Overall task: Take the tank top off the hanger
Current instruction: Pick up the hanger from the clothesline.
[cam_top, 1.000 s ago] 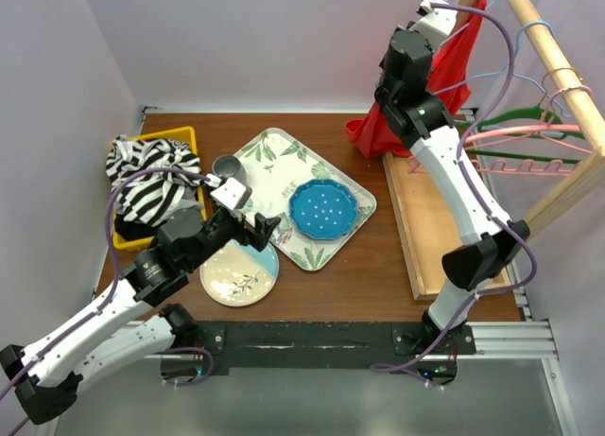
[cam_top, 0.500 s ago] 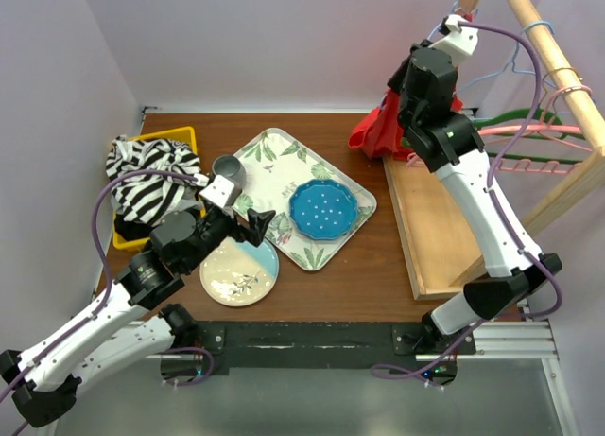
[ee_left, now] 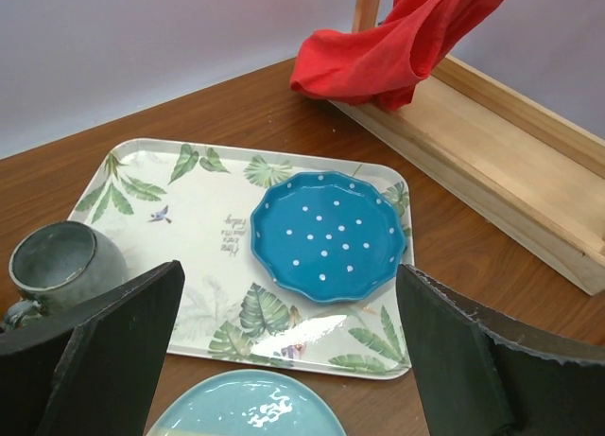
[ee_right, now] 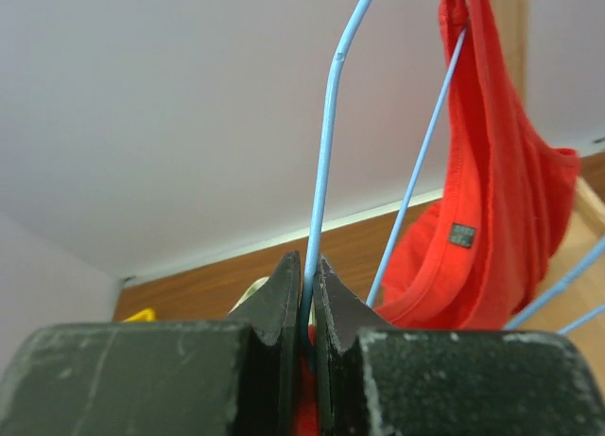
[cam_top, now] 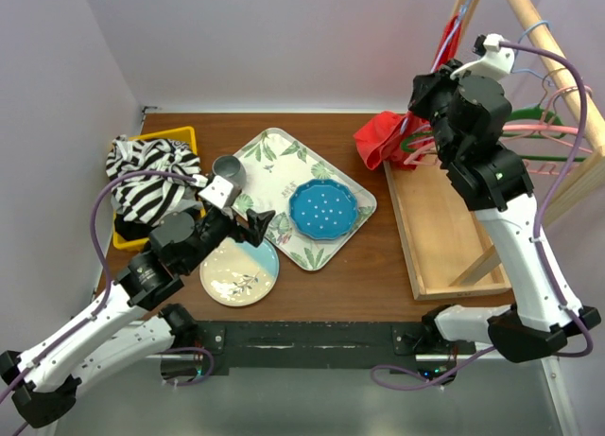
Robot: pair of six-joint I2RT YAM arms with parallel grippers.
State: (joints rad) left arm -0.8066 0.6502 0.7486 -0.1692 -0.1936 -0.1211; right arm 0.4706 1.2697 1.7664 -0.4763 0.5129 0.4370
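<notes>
**A:** What shows from above?

**B:** A brown table (cam_top: 378, 275). The left gripper (cam_top: 250, 224) hangs over its near-left part above a pale plate (cam_top: 239, 273), jaws spread wide and holding nothing. Right of it lies a leaf-print tray (cam_top: 274, 157) carrying a blue plate (cam_top: 322, 209), with a grey cup (cam_top: 228, 168) at the tray's left corner. A yellow bin (cam_top: 186, 133) at the far left holds striped cloth (cam_top: 151, 176). The right gripper (cam_top: 433, 77) sits high at the far right, near a wooden rail (cam_top: 553, 58). Its jaws cannot be made out here. The red tank top (cam_top: 376, 138) droops from up there, its lower end bunched at the far-left corner of a wooden frame (cam_top: 444, 237).

**A:** And the left wrist view?

**B:** Two dark fingers (ee_left: 104, 351) stand far apart at the picture's sides, with nothing between them. Beyond them are the tray, the blue plate and the cup. At the far right, the tank top lies over the frame's end.

**A:** The right wrist view?

**B:** The jaws are pinched almost together on the thin blue wire of the hanger (ee_right: 326, 143), which rises from between them. The tank top hangs just to the right. Another blue wire runs up along its strap, and a small label (ee_right: 462, 235) shows.
</notes>
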